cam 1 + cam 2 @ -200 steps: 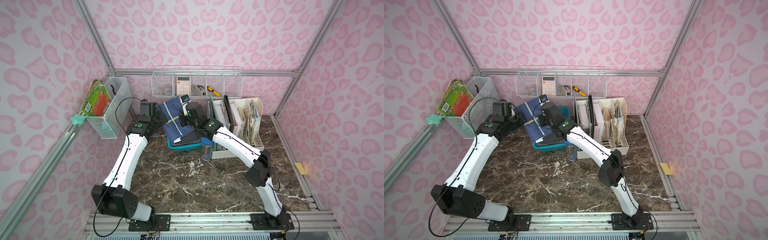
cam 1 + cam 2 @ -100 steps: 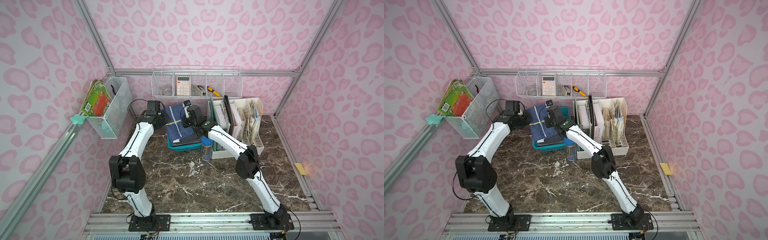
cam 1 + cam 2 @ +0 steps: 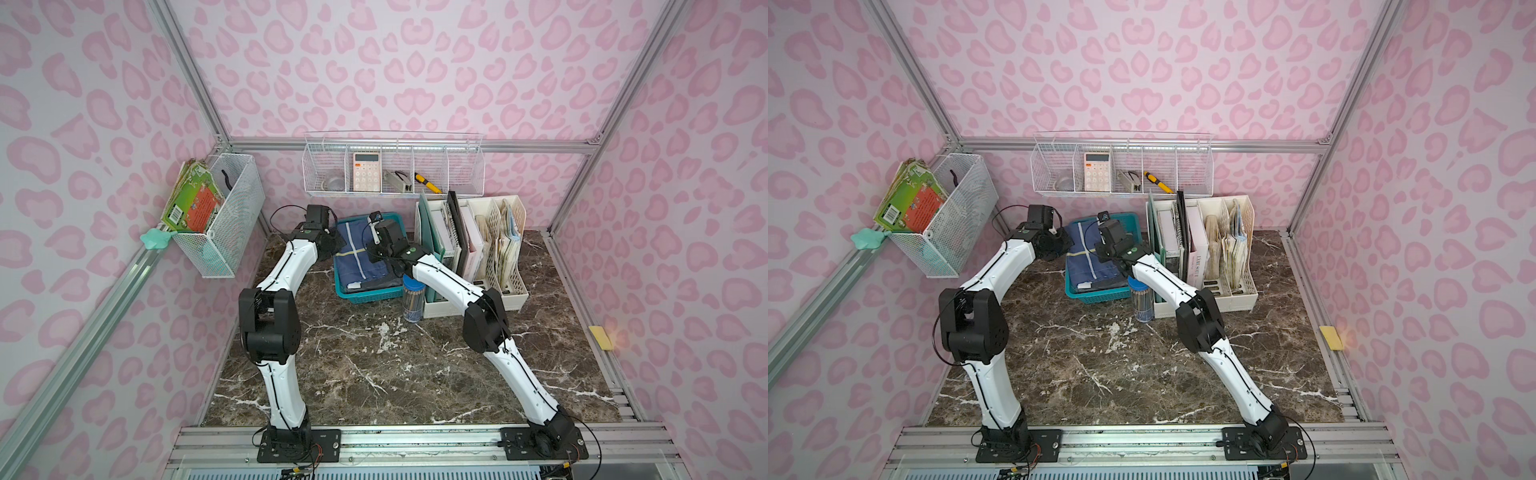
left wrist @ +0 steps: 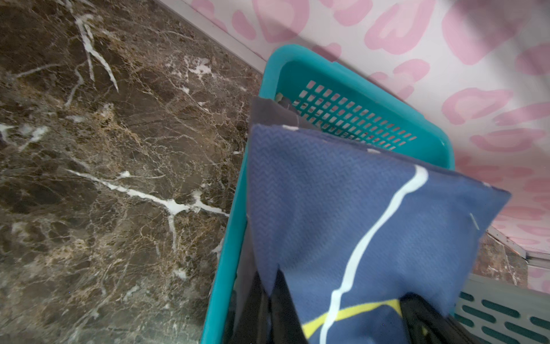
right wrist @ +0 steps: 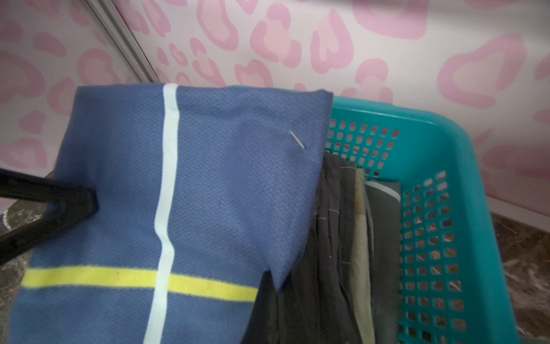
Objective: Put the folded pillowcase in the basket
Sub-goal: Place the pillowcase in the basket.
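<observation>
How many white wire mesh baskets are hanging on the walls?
2. One white wire mesh basket hangs on the side wall by the left arm; the long divided one hangs on the back wall above the teal perforated plastic basket. None seems hidden.

Two alike: left arm [image 3: 289,266] and right arm [image 3: 446,280], white link shells between chunky black joints [image 3: 270,328]. Thin black cables [image 3: 274,214] along the shells, looping free near the wrists. Small green dots [image 3: 412,249] by the wrists. Black base plates [image 3: 324,442], screwed down.
</observation>
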`<action>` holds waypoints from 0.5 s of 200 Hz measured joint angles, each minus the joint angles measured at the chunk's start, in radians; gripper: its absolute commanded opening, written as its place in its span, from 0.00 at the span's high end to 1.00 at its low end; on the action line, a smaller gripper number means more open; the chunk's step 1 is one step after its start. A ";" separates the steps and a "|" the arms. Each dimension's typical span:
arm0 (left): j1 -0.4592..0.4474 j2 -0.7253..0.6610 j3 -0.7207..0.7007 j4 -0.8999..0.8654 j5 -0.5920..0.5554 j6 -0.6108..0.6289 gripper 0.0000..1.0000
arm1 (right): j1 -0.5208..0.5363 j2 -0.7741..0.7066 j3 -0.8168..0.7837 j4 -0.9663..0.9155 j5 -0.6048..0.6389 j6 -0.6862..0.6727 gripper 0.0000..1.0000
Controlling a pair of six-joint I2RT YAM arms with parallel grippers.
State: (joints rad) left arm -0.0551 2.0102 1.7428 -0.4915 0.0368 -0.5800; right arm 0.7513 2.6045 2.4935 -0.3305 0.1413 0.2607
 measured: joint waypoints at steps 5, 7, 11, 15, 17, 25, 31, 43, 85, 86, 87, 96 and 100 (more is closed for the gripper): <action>0.000 0.010 0.002 0.000 0.001 0.000 1.00 | -0.002 0.003 0.000 0.000 0.000 0.000 1.00; 0.000 0.014 0.002 0.000 0.001 0.000 1.00 | -0.003 0.004 0.000 0.000 -0.001 0.000 1.00; 0.000 0.024 0.005 0.000 0.003 0.000 1.00 | -0.005 0.006 0.000 0.000 -0.002 0.000 1.00; 0.000 0.032 0.008 0.000 0.006 0.000 1.00 | -0.006 0.009 0.000 0.000 -0.003 0.000 1.00; 0.000 0.037 0.010 0.000 0.007 0.000 1.00 | -0.008 0.010 0.000 0.000 -0.003 0.000 1.00; 0.000 0.055 0.020 0.000 0.012 0.000 1.00 | -0.011 0.016 0.001 0.000 -0.005 -0.001 1.00; 0.000 0.069 0.029 -0.001 0.017 -0.001 1.00 | -0.013 0.022 0.003 0.000 -0.006 -0.003 1.00; 0.000 0.095 0.049 -0.006 0.027 -0.006 1.00 | -0.017 0.034 0.006 0.000 -0.006 -0.003 1.00; -0.001 0.170 0.107 -0.032 0.053 -0.021 1.00 | -0.021 0.056 0.006 -0.001 0.008 -0.003 1.00; -0.002 0.172 0.109 -0.034 0.053 -0.021 1.00 | -0.021 0.056 0.006 -0.001 0.008 -0.003 1.00; -0.002 0.173 0.111 -0.034 0.053 -0.022 1.00 | -0.021 0.056 0.006 -0.001 0.009 -0.003 1.00; -0.008 0.187 0.127 -0.040 0.056 -0.023 1.00 | -0.022 0.057 0.007 -0.001 0.014 -0.003 1.00; -0.010 0.194 0.137 -0.044 0.056 -0.023 1.00 | -0.023 0.058 0.007 -0.002 0.016 -0.003 1.00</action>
State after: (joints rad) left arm -0.0650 2.2040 1.8793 -0.5354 0.0933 -0.6029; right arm 0.7280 2.6621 2.5004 -0.3321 0.1577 0.2573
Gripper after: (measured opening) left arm 0.076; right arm 0.057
